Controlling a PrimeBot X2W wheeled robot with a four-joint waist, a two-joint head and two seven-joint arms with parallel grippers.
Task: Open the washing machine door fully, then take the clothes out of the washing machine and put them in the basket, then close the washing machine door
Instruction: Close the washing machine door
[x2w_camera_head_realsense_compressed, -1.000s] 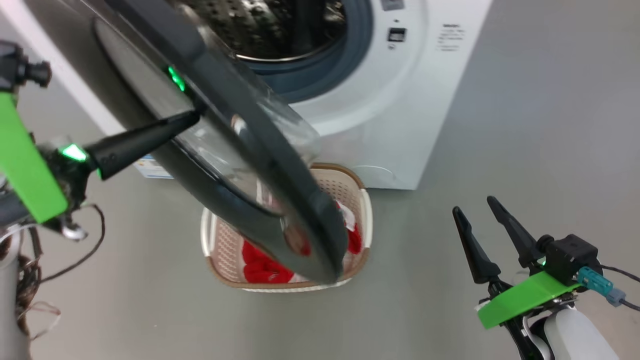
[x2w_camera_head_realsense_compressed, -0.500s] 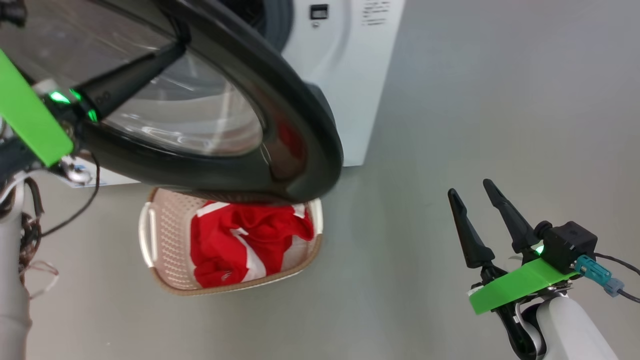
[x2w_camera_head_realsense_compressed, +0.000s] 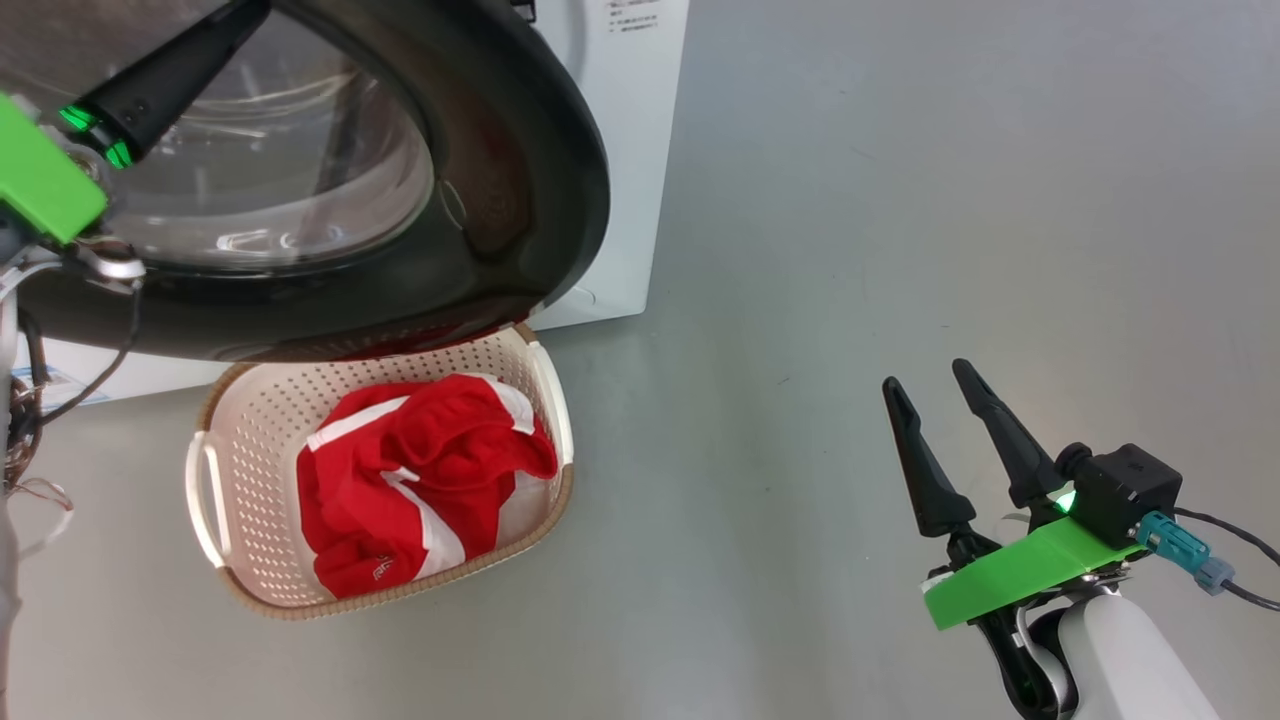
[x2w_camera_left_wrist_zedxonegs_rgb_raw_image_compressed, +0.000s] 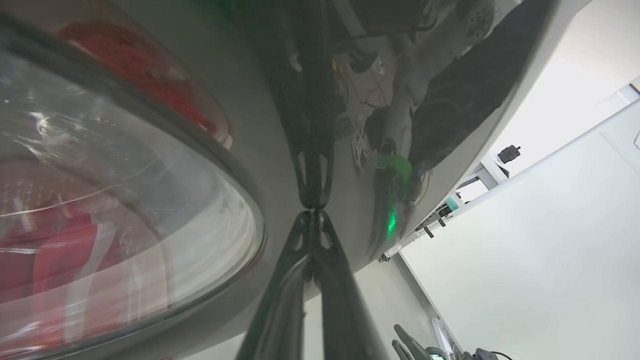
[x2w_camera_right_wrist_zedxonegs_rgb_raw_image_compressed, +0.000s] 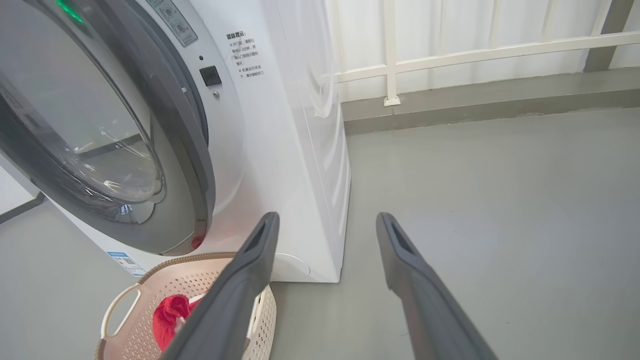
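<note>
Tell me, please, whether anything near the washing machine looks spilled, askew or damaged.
Nothing stands out: the clothes lie wholly inside the basket, which stands upright before the washing machine; the washing machine door, not yet shut, looks intact.

A bare grey floor (x2w_camera_head_realsense_compressed: 900, 200) runs back to a low grey kerb (x2w_camera_right_wrist_zedxonegs_rgb_raw_image_compressed: 500, 100) beneath a white railing (x2w_camera_right_wrist_zedxonegs_rgb_raw_image_compressed: 500, 53).

1. Grey floor (x2w_camera_head_realsense_compressed: 900, 200): smooth, matte, a few faint scuffs.
2. White washing machine (x2w_camera_right_wrist_zedxonegs_rgb_raw_image_compressed: 300, 150) stands directly on the floor, base flat to it. Behind its side runs a raised grey kerb (x2w_camera_right_wrist_zedxonegs_rgb_raw_image_compressed: 475, 107) under a white railing (x2w_camera_right_wrist_zedxonegs_rgb_raw_image_compressed: 450, 50).
3. Cream perforated basket (x2w_camera_head_realsense_compressed: 255, 425), brown rim, sits on the floor just in front of the machine's lower front. Can't tell if the two touch.
</note>
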